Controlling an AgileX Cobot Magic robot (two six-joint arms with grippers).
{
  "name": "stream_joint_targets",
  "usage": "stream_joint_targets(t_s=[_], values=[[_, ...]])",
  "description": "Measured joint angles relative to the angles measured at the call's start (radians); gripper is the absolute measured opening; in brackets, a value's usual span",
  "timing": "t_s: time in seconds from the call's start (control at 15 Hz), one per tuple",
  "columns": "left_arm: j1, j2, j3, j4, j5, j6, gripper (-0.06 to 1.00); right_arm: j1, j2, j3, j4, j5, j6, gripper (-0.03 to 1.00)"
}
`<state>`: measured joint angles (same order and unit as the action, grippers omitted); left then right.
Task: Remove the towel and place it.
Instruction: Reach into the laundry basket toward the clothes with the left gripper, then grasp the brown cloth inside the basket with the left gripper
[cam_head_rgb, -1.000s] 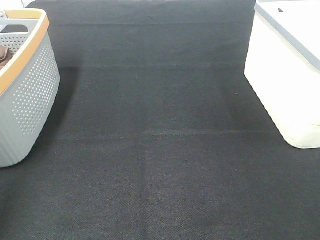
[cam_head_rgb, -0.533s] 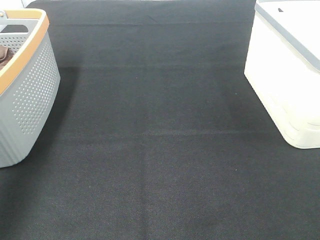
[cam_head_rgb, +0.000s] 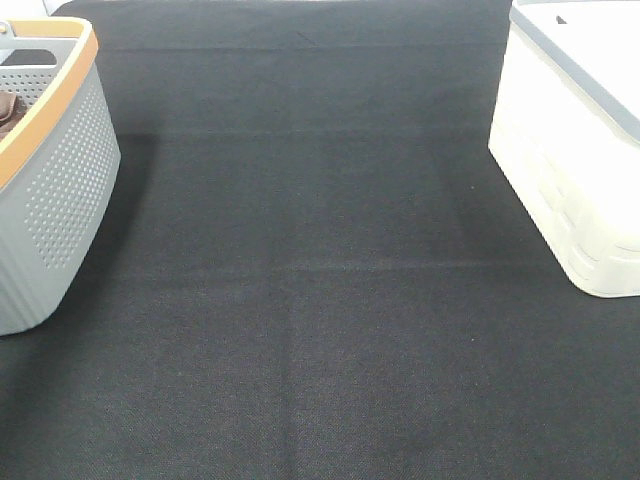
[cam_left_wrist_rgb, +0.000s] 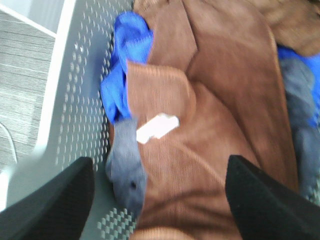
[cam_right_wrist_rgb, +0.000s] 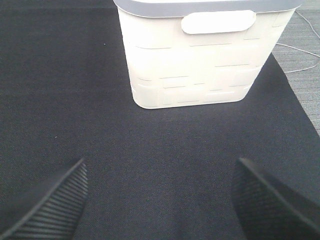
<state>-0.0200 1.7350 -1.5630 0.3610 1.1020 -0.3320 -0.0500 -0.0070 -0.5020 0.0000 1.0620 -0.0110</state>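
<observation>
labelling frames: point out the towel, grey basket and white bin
towel (cam_left_wrist_rgb: 210, 115), left wrist view, its brown middle
grey basket (cam_head_rgb: 65, 190), exterior high view, perforated side wall
white bin (cam_right_wrist_rgb: 200, 65), right wrist view, front wall

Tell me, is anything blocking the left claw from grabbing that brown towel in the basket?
Nothing visible does. The towel lies uppermost in the basket, with a blue cloth and a grey cloth tucked at its edges, right in front of the open left gripper.

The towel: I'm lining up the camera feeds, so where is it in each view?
Exterior high: towel, a brown sliver inside the grey basket, far left edge.
Left wrist: towel fills the centre, white tag showing.
Right wrist: not in it.
Shared landmark: the basket's perforated wall.
</observation>
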Motion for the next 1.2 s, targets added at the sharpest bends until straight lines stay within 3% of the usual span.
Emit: stream_joint_targets(t_s=[0.27,0.73,1.2], values=[[0.0,0.168,-0.108,0.012,0.042,0.016,0.7,0.0,0.0,0.0,0.0,0.0,0.0,0.75],[0.0,0.257,-0.119,0.053,0.039,0.006,0.7,0.0,0.0,0.0,0.0,0.0,0.0,0.75],[0.0,0.283,-0.119,0.102,-0.009,-0.031,0.54,0.0,0.0,0.0,0.0,0.0,0.0,0.75]])
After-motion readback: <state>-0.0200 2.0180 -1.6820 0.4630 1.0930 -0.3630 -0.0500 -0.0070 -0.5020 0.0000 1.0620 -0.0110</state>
